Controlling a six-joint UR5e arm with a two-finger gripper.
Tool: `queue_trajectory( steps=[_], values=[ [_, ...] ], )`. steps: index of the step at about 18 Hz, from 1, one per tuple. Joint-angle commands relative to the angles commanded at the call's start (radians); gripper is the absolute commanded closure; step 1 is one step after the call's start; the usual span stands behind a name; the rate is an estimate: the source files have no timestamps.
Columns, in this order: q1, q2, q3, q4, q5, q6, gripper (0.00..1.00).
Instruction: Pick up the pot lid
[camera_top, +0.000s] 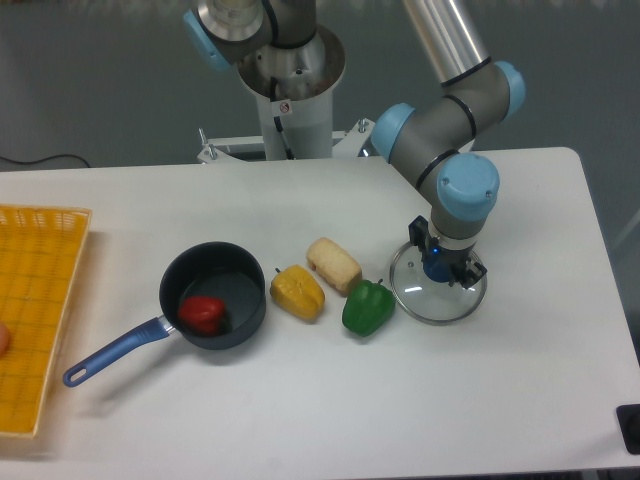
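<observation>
The gripper (450, 262) points down over the pot lid (424, 303), right of centre, with its fingers low at the blue knob (438, 270). It looks shut on that knob, one finger on each side, though the fingers partly hide it. The lid is round and clear with a thin rim, and it lies flat at table level; any small gap beneath it cannot be made out.
A green pepper (369, 307) sits close to the lid's left edge. Farther left are a yellow vegetable (298, 292), a beige item (334, 264) and a black pan (245, 325) with a blue handle (115, 353), holding a red item (202, 314). A yellow crate (42, 320) stands at far left.
</observation>
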Motion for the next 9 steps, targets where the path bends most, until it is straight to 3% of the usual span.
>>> queue_trajectory(
  steps=[9],
  values=[
    [0.002, 0.054, 0.101, -0.15, -0.009, 0.003, 0.53]
  ],
)
